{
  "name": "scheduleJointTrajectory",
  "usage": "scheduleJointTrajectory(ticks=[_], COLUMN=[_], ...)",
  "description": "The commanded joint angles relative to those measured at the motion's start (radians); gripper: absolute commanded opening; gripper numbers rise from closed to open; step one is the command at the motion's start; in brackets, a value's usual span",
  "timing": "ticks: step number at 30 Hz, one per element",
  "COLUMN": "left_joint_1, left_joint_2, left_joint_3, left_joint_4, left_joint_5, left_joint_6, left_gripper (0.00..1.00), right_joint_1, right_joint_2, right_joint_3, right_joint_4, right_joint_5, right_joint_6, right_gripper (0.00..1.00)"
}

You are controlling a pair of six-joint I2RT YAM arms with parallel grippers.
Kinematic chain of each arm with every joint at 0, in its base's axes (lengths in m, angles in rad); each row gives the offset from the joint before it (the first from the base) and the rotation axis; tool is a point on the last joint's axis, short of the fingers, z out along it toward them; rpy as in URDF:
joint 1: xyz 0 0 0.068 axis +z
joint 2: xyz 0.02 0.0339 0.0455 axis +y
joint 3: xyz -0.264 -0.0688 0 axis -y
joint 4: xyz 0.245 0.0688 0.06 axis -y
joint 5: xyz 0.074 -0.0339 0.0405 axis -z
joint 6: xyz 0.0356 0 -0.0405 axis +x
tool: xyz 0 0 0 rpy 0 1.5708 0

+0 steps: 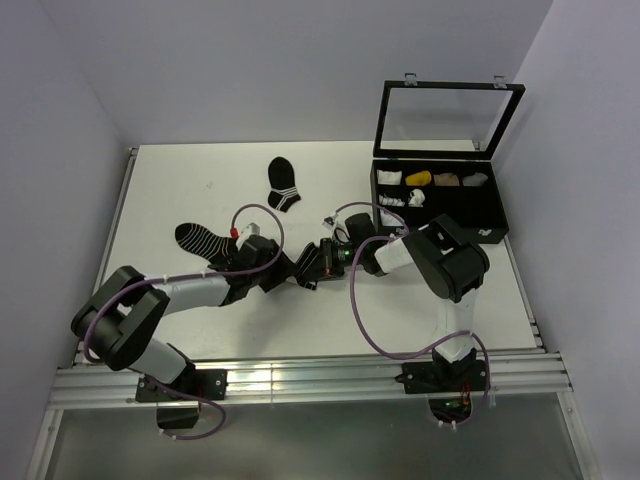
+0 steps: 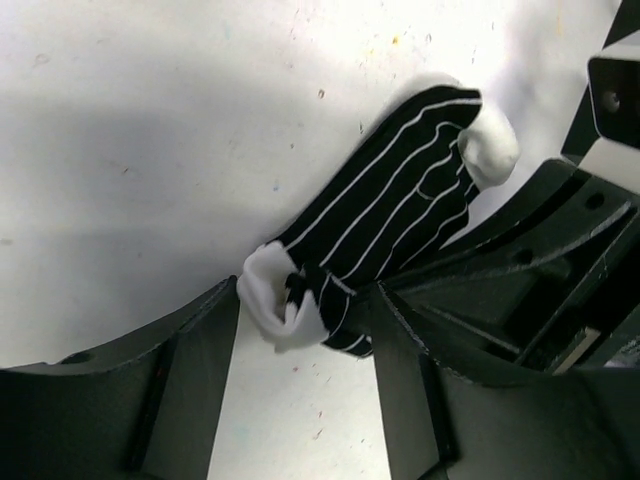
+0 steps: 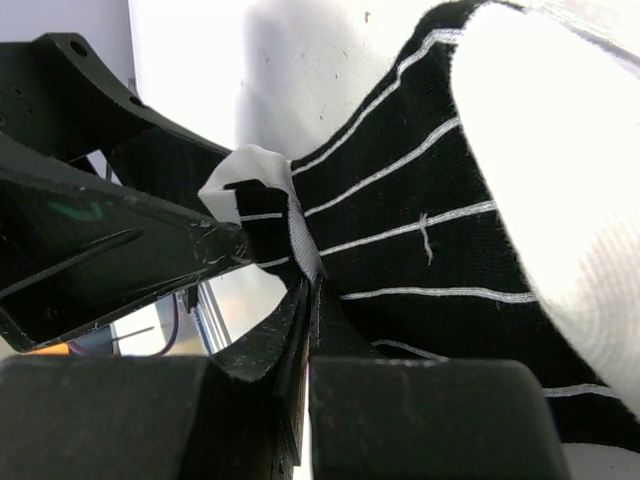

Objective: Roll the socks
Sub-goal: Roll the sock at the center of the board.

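The socks (image 2: 390, 215) lie together on the white table: a black one with thin white stripes, and white fabric (image 2: 490, 150) showing at both ends. In the right wrist view the striped sock (image 3: 400, 200) fills the middle and right of the frame, with the white sock (image 3: 560, 200) beside it. My left gripper (image 2: 305, 300) is open, and the bunched near end of the socks sits between its fingertips, touching both. My right gripper (image 3: 313, 290) is shut on a thin fold of the sock edge. In the top view both grippers (image 1: 308, 268) meet at mid-table and partly hide the socks.
Two other dark striped socks lie apart, one at the back (image 1: 283, 183) and one at the left (image 1: 200, 240). A black compartment box (image 1: 440, 210) with its lid raised (image 1: 445, 120) stands at the right. The table's left rail (image 1: 118, 215) borders the surface.
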Motion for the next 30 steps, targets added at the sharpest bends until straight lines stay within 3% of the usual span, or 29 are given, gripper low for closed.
scheduleJointTrajectory(ticks=[1, 5, 9, 11, 14, 19, 21, 27, 28, 30], left_joint_1=[-0.005, -0.005, -0.006, -0.006, -0.005, -0.006, -0.005, -0.006, -0.006, -0.005], left_joint_2=[0.052, 0.089, 0.109, 0.106, 0.091, 0.069, 0.081, 0.098, 0.098, 0.101], left_joint_3=[0.034, 0.052, 0.078, 0.094, 0.109, 0.158, 0.189, 0.213, 0.213, 0.22], left_joint_4=[-0.053, -0.08, -0.098, -0.118, -0.15, -0.251, -0.305, -0.36, -0.366, -0.379], left_joint_5=[-0.032, -0.027, -0.012, -0.016, -0.026, -0.044, -0.041, -0.023, -0.019, -0.016], left_joint_6=[-0.006, -0.006, -0.001, 0.003, 0.017, 0.042, 0.052, 0.062, 0.062, 0.066], left_gripper=[0.59, 0.48, 0.24, 0.1, 0.01, 0.01, 0.01, 0.01, 0.01, 0.01], right_joint_1=[-0.016, -0.016, -0.007, 0.004, 0.048, 0.209, 0.269, 0.435, 0.45, 0.485], right_joint_2=[0.045, 0.022, -0.05, -0.108, -0.206, -0.344, -0.389, -0.426, -0.421, -0.397], right_joint_3=[-0.024, -0.033, -0.054, -0.059, -0.076, -0.088, -0.094, -0.096, -0.085, -0.065], right_joint_4=[-0.136, -0.11, -0.108, -0.142, -0.173, -0.246, -0.251, -0.236, -0.242, -0.248], right_joint_5=[0.113, 0.122, 0.174, 0.246, 0.329, 0.628, 0.737, 0.923, 0.95, 0.991], right_joint_6=[-0.05, -0.058, -0.101, -0.153, -0.228, -0.358, -0.411, -0.504, -0.515, -0.546], right_gripper=[0.01, 0.03, 0.05, 0.11, 0.22, 0.38, 0.39, 0.42, 0.48, 0.49])
